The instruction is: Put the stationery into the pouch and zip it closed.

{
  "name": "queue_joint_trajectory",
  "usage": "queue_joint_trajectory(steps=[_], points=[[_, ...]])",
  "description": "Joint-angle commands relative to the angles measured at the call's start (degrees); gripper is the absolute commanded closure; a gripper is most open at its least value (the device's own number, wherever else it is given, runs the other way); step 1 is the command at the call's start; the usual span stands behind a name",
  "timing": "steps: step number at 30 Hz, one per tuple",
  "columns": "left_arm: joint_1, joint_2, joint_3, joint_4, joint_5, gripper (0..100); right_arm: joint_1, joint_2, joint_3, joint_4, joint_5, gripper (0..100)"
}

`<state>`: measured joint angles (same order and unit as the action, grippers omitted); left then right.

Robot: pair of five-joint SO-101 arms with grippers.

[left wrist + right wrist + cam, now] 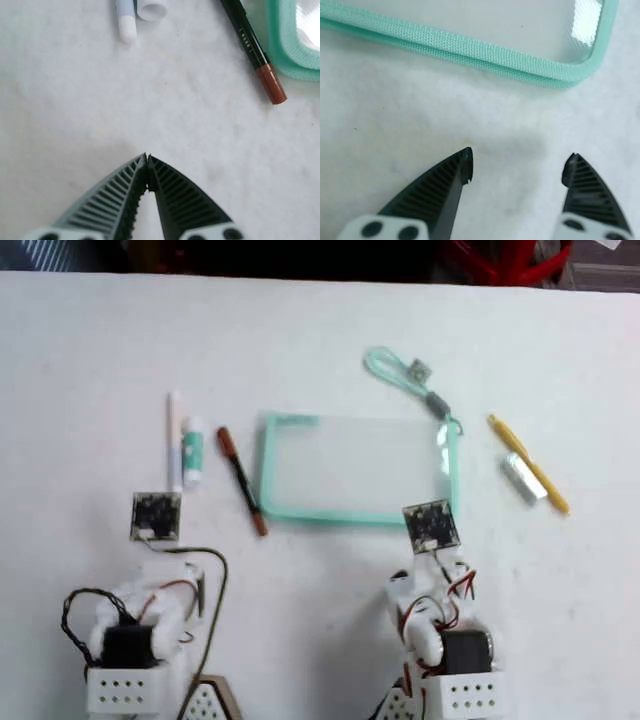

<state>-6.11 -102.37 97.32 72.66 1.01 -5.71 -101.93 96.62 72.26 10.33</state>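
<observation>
A clear pouch with a mint-green rim point(355, 470) lies flat at the table's middle, its green strap point(400, 370) trailing behind it. Left of it lie a black pen with a brown cap point(242, 480), a small glue stick point(192, 452) and a white pen point(175, 440). To the pouch's right are a yellow pen point(530, 466) and a small silver piece point(520, 478). My left gripper point(147, 159) is shut with nothing in it, hanging over bare table short of the black pen point(252, 47). My right gripper point(519, 167) is open just before the pouch's near rim point(470, 50).
Both arm bases stand at the table's near edge, with loose cables by the left one point(205, 580). Dark and red objects point(500, 260) lie beyond the table's far edge. Bare white tabletop point(320, 580) spreads between the arms.
</observation>
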Motion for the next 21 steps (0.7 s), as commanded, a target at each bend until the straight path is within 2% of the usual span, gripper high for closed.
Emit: queue_joint_trajectory(steps=[1, 21], points=[[2.8, -0.3, -0.3, 0.1, 0.2, 97, -0.4, -0.6, 0.3, 0.3, -0.2, 70.7], [3.3, -0.3, -0.3, 0.1, 0.4, 97, -0.4, -0.6, 0.3, 0.3, -0.2, 70.7]])
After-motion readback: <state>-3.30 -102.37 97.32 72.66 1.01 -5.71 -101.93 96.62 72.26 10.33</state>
